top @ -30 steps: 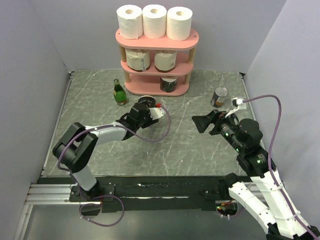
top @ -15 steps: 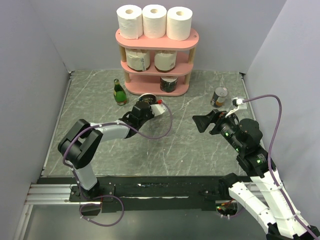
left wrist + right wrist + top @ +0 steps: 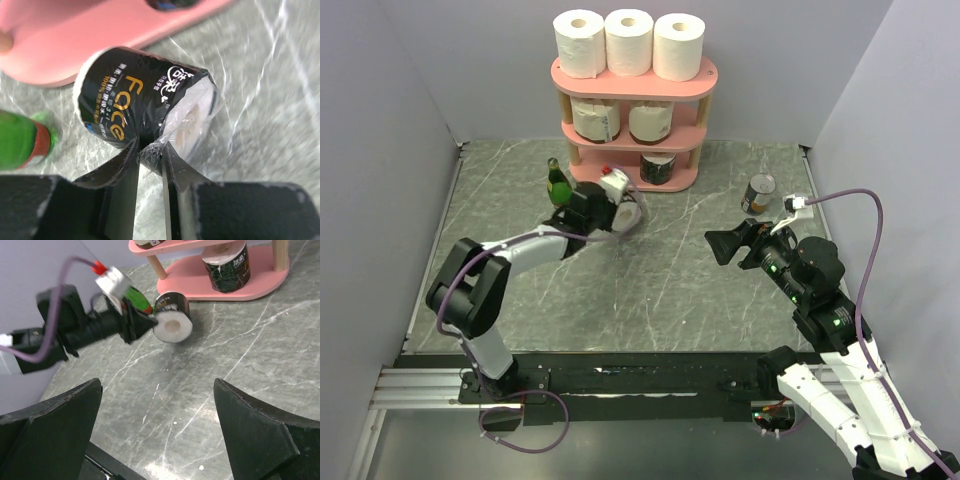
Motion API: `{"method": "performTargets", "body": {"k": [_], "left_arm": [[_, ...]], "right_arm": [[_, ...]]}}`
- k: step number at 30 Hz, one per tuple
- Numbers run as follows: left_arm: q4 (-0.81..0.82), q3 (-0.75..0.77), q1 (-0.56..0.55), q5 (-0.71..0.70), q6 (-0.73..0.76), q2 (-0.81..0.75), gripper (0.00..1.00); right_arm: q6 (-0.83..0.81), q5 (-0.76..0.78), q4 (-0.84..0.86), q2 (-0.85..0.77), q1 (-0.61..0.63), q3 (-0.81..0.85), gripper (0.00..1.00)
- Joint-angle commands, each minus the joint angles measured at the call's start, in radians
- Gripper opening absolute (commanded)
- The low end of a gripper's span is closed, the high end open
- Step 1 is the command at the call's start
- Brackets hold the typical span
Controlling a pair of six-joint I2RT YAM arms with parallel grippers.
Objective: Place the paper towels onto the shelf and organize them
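In the top external view, the left tool (image 3: 600,205) is reaching toward the shelf (image 3: 635,82), whose bottom board is lying just beyond the tool tips, and the green bottle (image 3: 557,186) is standing just to the tool's left. Three white rolls (image 3: 629,42) are standing on the top tier, two cream rolls (image 3: 596,120) on the middle tier and the shelved dark roll (image 3: 658,168) on the bottom tier. The right tool (image 3: 725,245) is hovering over the worktop (image 3: 670,290) with its jaws spread wide, holding nothing, and the metal can (image 3: 757,193) is standing near it. In the left wrist view, the left tool's fingers (image 3: 122,175) are closing on the clear wrapper of the held dark roll (image 3: 135,102), which is lying on its side directly ahead of the fingertips and close to the bottom board. Whether it is touching the worktop cannot be told. In the right wrist view, the held dark roll is showing its white end and hollow core well ahead of the open right tool.
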Motion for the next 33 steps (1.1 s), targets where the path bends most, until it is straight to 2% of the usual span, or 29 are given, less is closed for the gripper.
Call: {"method": "performTargets", "body": {"k": [1, 4, 8, 11, 13, 17, 20, 24, 25, 28, 30, 32, 33], "left_arm": [[-0.016, 0.051, 0.095, 0.189, -0.301, -0.098, 0.27], [0.001, 0.038, 0.141, 0.252, -0.412, -0.122, 0.27], [0.042, 0.005, 0.196, 0.312, -0.603, -0.133, 0.34], [-0.005, 0.031, 0.215, 0.284, -0.680, -0.113, 0.35], [-0.069, 0.065, 0.230, 0.238, -0.700, -0.104, 0.41], [-0.111, 0.077, 0.245, 0.133, -0.703, -0.133, 0.47], [-0.155, 0.083, 0.250, 0.093, -0.676, -0.159, 0.58], [-0.247, 0.119, 0.248, 0.070, -0.633, -0.170, 0.59], [-0.266, 0.122, 0.248, 0.016, -0.656, -0.173, 0.58], [-0.240, 0.088, 0.242, 0.062, -0.641, -0.210, 0.62], [-0.177, 0.042, 0.191, 0.048, -0.590, -0.255, 0.69], [-0.130, 0.010, 0.123, -0.034, -0.433, -0.282, 0.76], [-0.111, -0.010, 0.051, -0.074, -0.377, -0.289, 0.78]], "right_arm": [[-0.012, 0.017, 0.017, -0.029, 0.004, 0.030, 1.00], [-0.007, 0.015, 0.016, -0.036, 0.002, 0.025, 1.00], [-0.001, 0.012, 0.011, -0.047, 0.004, 0.027, 1.00], [-0.001, 0.014, 0.003, -0.056, 0.002, 0.028, 1.00], [-0.003, 0.015, -0.003, -0.061, 0.002, 0.031, 1.00], [-0.003, 0.026, -0.009, -0.073, 0.002, 0.030, 1.00], [0.000, 0.023, -0.007, -0.079, 0.002, 0.025, 1.00], [0.008, 0.017, -0.001, -0.073, 0.002, 0.024, 0.99], [0.011, 0.012, 0.002, -0.072, 0.002, 0.024, 1.00], [0.017, 0.008, 0.009, -0.068, 0.002, 0.018, 1.00], [0.019, 0.006, 0.014, -0.067, 0.002, 0.012, 1.00], [0.019, 0.006, 0.016, -0.064, 0.002, 0.010, 1.00], [0.016, 0.006, 0.016, -0.061, 0.002, 0.007, 1.00]]}}
